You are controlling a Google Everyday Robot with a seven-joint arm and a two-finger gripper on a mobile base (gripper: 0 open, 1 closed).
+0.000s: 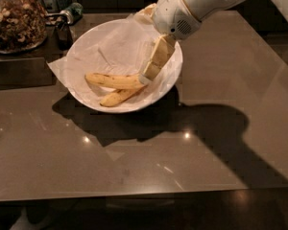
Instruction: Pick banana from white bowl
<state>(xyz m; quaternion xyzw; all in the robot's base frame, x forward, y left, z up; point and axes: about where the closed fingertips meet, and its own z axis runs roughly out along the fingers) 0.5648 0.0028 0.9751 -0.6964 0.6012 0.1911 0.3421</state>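
Twice spotting yellow inside the white bowl: finding the banana, thick and brown-specked, lying across the crinkled paper lining in the bowl's front half, and finding a slimmer banana lying just in front of it, seemingly touching it toward their right ends. Seeing the claw hanging down from the upper right, inside the bowl's right rim, its tip hovering above the banana's right end. Finding it wide open, not clenched. Noting the white arm crossing above the bowl's far right edge and hiding that stretch of rim. Marking a glass jar of nuts standing at the far left corner, apart from the bowl, and a small dark object sitting near the bowl's far left rim. Catching a corner of paper lining poking out past the left rim. Finding the worktop spreading broadly in front of the bowl and off to its right, with the front edge running along the bottom, well apart from the bowl.
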